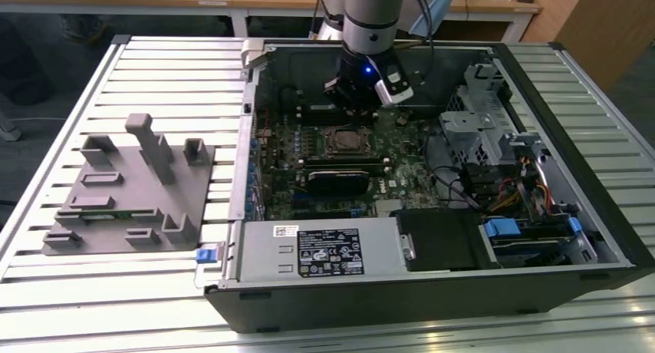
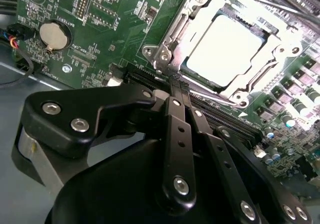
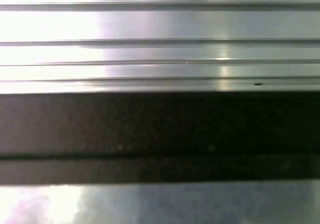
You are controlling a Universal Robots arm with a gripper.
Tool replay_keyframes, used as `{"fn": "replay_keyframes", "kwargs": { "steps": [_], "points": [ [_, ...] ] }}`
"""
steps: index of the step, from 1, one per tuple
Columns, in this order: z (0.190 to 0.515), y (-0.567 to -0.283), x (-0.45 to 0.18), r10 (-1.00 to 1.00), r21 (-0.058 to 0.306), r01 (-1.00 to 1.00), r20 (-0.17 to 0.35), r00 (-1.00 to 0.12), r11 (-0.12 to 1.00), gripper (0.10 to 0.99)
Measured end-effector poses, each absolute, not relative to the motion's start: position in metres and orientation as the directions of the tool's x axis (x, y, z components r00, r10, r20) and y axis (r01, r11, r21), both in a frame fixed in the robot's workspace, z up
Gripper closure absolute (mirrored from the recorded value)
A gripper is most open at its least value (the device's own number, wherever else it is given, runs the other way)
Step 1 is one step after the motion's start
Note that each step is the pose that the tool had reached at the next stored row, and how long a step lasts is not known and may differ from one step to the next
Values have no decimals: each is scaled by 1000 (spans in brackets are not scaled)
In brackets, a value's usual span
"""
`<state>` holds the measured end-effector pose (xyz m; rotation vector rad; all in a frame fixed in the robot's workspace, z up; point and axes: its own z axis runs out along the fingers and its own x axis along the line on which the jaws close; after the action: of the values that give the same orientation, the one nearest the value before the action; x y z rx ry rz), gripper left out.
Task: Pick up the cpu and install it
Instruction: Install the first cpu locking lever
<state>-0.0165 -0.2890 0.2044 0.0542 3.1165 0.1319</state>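
The cpu (image 2: 222, 49), a flat square chip with a pale silvery top, lies inside the motherboard socket, ringed by the socket's shiny metal frame (image 2: 165, 54). My gripper (image 2: 176, 84) hangs just beside that frame, its black fingers (image 2: 172, 109) closed together with nothing between them. In the exterior view the gripper (image 1: 355, 107) hovers inside the open computer case, a little beyond the socket (image 1: 346, 142) on the green motherboard (image 1: 409, 165).
The case walls (image 1: 245, 176) surround the board. A drive cage (image 1: 481, 130) and cables stand at the exterior view's right, and a labelled power supply (image 1: 327, 249) at the front. Grey fixture blocks (image 1: 128, 188) sit on the slatted table (image 3: 160, 49). A coin battery (image 2: 52, 35) is on the board.
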Motion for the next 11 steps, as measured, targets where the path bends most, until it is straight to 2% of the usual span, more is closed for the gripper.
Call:
{"fn": "replay_keyframes", "kwargs": {
  "steps": [5,11],
  "points": [
    [201,-289,-17,35,66,34,-21,-999,997,980],
    [198,-289,-17,35,62,34,-21,-999,998,980]
  ]
}}
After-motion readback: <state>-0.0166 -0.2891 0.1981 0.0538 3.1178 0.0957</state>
